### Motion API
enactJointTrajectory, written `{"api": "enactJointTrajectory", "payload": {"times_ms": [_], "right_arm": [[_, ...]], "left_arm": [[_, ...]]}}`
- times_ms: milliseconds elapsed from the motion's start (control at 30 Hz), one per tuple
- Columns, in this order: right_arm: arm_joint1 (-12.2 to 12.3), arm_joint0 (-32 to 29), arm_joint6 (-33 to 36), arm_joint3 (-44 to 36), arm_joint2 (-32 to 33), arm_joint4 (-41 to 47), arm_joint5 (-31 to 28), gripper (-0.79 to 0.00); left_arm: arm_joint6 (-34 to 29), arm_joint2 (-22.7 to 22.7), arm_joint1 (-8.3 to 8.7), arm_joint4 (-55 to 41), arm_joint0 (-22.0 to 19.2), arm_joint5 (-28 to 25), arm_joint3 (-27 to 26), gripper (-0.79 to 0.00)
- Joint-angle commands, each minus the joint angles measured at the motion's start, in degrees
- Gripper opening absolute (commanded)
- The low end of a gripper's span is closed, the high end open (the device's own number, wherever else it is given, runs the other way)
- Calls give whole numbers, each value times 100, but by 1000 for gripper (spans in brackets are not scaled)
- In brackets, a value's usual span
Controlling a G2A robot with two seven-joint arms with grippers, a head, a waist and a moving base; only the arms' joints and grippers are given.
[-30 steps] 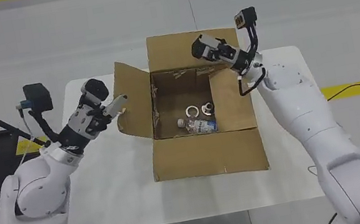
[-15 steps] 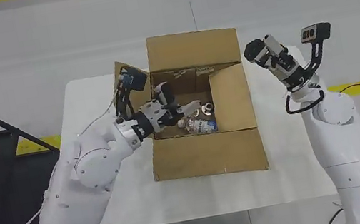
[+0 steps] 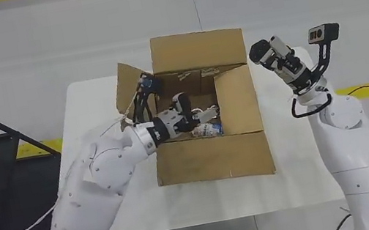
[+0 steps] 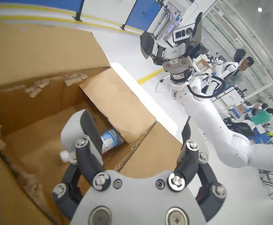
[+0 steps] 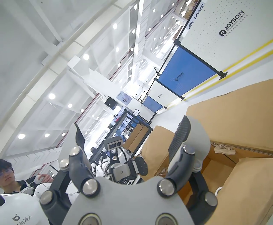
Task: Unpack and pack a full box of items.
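Cardboard box (image 3: 211, 161) open on white table (image 3: 91, 113), right flap leaning in, the others spread outward. Plastic bottle (image 3: 209, 130) lying on its side on the box floor, near the right flap. Left gripper (image 3: 198, 115) held level over the box opening, above the bottle, fingers spread wide, holding nothing. Right gripper (image 3: 261, 50) raised outside the right flap, likewise wide apart and empty.

The box (image 3: 211, 159) is open on top, so a claw can go in from above. The right flap (image 3: 238, 102) leans in and covers one end of the bottle (image 3: 206, 130). The left claw (image 3: 197, 113) fills the middle, fingers spread wide. The right claw (image 3: 258, 50), spread wide too, hangs in open air beside the box.
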Motion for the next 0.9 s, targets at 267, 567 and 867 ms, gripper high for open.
{"api": "enactJointTrajectory", "payload": {"times_ms": [267,567,867], "right_arm": [[82,-139,215,0,167,115,-165,0],[144,-163,296,10,249,183,-147,0],[178,-156,286,-18,210,208,-143,0]], "left_arm": [[-220,1274,-507,-1653,-1333,1283,1601,0],[-12,1755,-797,-1973,-1755,1558,2604,0],[62,1947,-983,-2077,-1940,1592,3158,0]]}}
